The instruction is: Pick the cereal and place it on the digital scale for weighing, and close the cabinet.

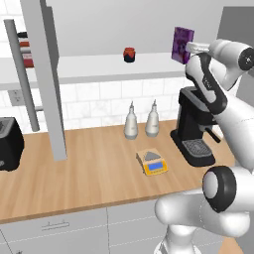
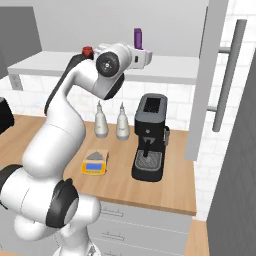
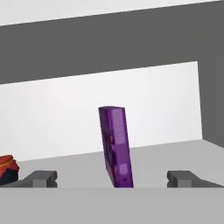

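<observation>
We see the gripper (image 3: 112,178) with its 2 jaws spread wide and holding nothing, lined up on the narrow edge of the cereal box (image 3: 116,146), which stands upright on the open cabinet's shelf (image 1: 94,64) with a red jar (image 1: 129,54) well apart to one side. We judge the main risk to be a push forward tipping the thin box backward before the jaws close, or an off-centre pinch twisting it. The scale (image 1: 153,162) sits on the counter (image 1: 89,168) just beside the coffee machine (image 1: 194,128), so a careless descent could clip that.
</observation>
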